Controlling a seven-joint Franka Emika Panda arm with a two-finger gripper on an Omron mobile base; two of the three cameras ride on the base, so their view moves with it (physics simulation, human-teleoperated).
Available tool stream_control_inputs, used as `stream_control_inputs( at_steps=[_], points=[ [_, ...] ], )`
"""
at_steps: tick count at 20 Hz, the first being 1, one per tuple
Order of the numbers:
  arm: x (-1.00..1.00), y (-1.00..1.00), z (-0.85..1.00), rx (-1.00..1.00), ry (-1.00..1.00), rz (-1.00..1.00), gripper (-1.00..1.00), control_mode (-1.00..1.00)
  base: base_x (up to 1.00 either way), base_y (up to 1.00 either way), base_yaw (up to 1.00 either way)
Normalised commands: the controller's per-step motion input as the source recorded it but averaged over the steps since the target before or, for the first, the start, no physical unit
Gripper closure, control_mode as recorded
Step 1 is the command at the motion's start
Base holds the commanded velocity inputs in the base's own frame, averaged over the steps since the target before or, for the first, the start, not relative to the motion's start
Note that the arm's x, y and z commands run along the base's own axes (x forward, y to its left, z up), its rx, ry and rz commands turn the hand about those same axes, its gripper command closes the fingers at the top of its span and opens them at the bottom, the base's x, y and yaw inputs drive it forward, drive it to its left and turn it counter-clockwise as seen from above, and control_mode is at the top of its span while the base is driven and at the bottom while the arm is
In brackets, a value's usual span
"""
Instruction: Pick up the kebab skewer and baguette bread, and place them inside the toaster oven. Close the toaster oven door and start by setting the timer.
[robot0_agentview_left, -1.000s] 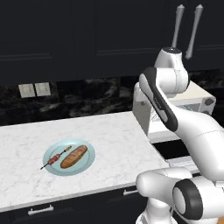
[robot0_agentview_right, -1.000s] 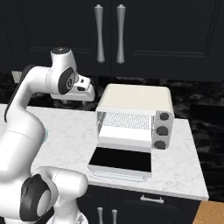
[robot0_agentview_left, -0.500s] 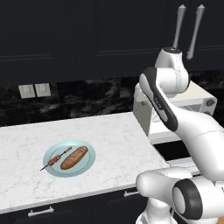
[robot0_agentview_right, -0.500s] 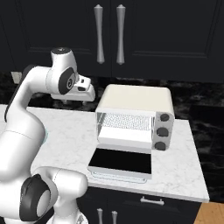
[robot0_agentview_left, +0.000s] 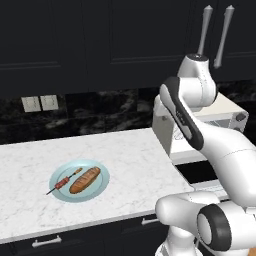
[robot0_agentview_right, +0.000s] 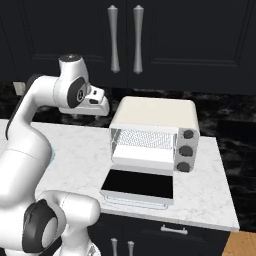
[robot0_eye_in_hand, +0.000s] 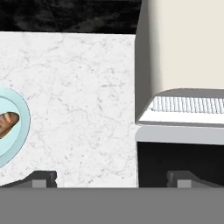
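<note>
The tool (robot0_eye_in_hand: 111, 179) hangs spread wide and empty above the table (robot0_agentview_left: 125, 160). The kebab skewer (robot0_agentview_left: 64, 181) and baguette bread (robot0_agentview_left: 85, 180) share a pale blue plate (robot0_agentview_left: 102, 187) — at nine o'clock from the toaster oven (robot0_agentview_right: 155, 132), its door (robot0_agentview_right: 139, 184) dropped open. The robot should descend squarely over the skewer's middle — clear of the loaf touching-close beside it.

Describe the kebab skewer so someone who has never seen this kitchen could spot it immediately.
On the white marble counter, left of the toaster oven, sits a pale blue plate. Two things lie on it side by side: the skewer is the thin dark stick with reddish chunks, far slimmer than the golden baguette.
</note>
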Motion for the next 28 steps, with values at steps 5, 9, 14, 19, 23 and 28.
stream_control_inputs(
  at_steps=[5, 9, 14, 19, 23, 28],
  points=[
    [-0.46, -0.96, -0.10, 0.05, -0.07, 0.03, -1.00, -1.00, 0.00, 0.00, 0.00],
    [-0.34, -1.00, -0.25, 0.10, -0.11, 0.04, -1.00, -1.00, 0.00, 0.00, 0.00],
    [-0.09, -0.98, -0.61, 0.04, -0.34, 0.00, -1.00, -1.00, 0.00, 0.00, 0.00],
    [0.14, -0.87, -0.53, 0.06, -0.33, 0.02, -1.00, -1.00, 0.00, 0.00, 0.00],
    [0.28, -0.47, -0.37, 0.00, -0.25, 0.00, -1.00, -1.00, 0.00, 0.00, 0.00],
    [0.38, -0.09, -0.12, 0.00, -0.12, 0.00, -1.00, -1.00, 0.00, 0.00, 0.00]
  ],
)
